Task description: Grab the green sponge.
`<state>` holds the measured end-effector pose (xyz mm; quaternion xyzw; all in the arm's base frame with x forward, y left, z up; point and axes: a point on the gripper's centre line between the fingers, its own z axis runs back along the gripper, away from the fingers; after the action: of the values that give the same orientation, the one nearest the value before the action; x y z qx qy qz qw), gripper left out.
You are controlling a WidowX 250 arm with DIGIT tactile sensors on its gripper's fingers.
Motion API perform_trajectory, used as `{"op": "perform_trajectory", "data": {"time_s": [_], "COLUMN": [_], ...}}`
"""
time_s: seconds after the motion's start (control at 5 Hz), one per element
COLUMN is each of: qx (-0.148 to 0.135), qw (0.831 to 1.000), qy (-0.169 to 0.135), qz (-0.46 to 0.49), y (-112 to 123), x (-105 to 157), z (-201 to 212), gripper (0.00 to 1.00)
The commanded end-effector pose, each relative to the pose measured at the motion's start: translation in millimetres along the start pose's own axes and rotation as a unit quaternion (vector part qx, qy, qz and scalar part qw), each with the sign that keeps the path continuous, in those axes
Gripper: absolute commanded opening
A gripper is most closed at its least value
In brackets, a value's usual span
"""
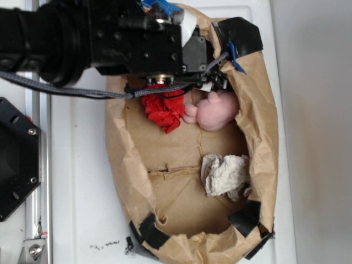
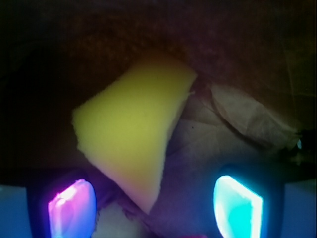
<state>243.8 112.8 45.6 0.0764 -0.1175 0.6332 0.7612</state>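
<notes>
Below the wrist camera, filling the middle of its view, lies the green sponge: a yellow foam block, tilted, one corner pointing down between the two glowing fingertips. Its dark scouring face does not show from here. It rests on creased brown paper, the floor of a paper bag that lies open on a white table.

The gripper hangs just above the sponge with its jaws apart, one lit pink at the left, one lit blue at the right. The sponge sits nearer the left fingertip than the right.

From the outside view the black arm covers the far end of the bag, so the sponge itself is hidden there. Just beside the arm lies a red paper wad, then a pink plush toy to its right. A white crumpled paper lies nearer, well apart from the arm.

Risks, as a judgement: closing off-centre could pinch only the sponge's corner, and soft foam may slip free. Coming down too far could snag the loose paper floor. The red wad lies close enough to be caught by mistake.
</notes>
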Motion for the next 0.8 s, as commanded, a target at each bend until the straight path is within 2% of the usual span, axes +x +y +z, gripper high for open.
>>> {"op": "perform_trajectory", "data": {"time_s": [0.0, 0.2, 0.4, 0.6], "qx": [-0.028, -0.031, -0.030, -0.034], "qw": [0.998, 0.999, 0.999, 0.999], "qy": [-0.014, -0.009, -0.018, -0.023], "qz": [0.045, 0.028, 0.020, 0.024], "y": [-7, -17, -18, -16], "x": [30, 26, 23, 23], "z": [-1, -7, -13, -13], "gripper": [1.00, 1.00, 1.00, 0.00]}}
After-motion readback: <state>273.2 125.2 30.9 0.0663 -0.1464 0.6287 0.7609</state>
